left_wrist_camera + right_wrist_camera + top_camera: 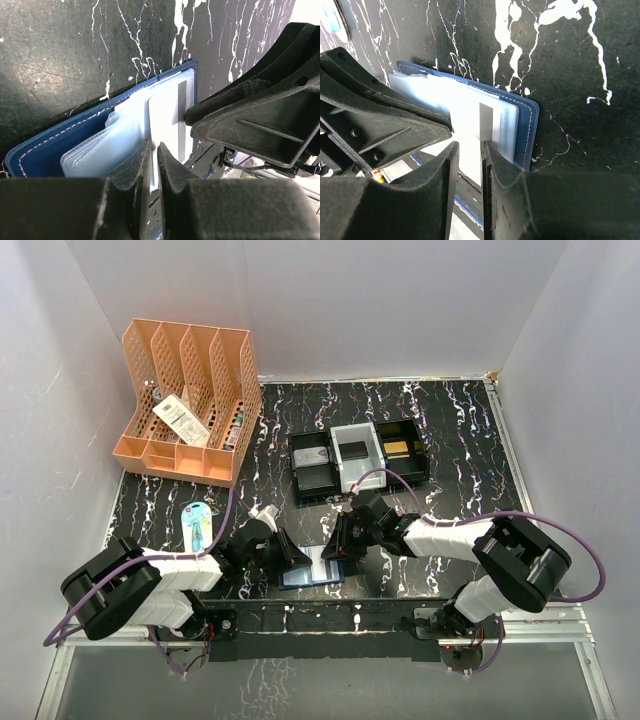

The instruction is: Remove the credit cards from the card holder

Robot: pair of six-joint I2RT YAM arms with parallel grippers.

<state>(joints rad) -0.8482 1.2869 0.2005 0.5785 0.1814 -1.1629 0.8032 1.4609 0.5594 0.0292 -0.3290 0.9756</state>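
Here, the card holder (311,573) lay open on the tabletop (450,440). At its left, the left claw (154,167) was closed to a slit on a white credit card (167,117). At its right, the right claw (470,165) stood narrowly parted, its grip indeterminable. The card was best drawn out straight, with the holder pinned.

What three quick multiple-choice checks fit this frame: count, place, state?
1. Trays in the back row: A two, B three, C five.
2. The card holder lies: A in a tray, B on the table near its front edge, C off the table.
3. The card holder is: A folded shut, B open with sleeves showing, C standing upright.
Key: B, black, grey and black sit side by side; B, the top view shows it on the marble by the front edge; B, both wrist views show fanned clear sleeves.
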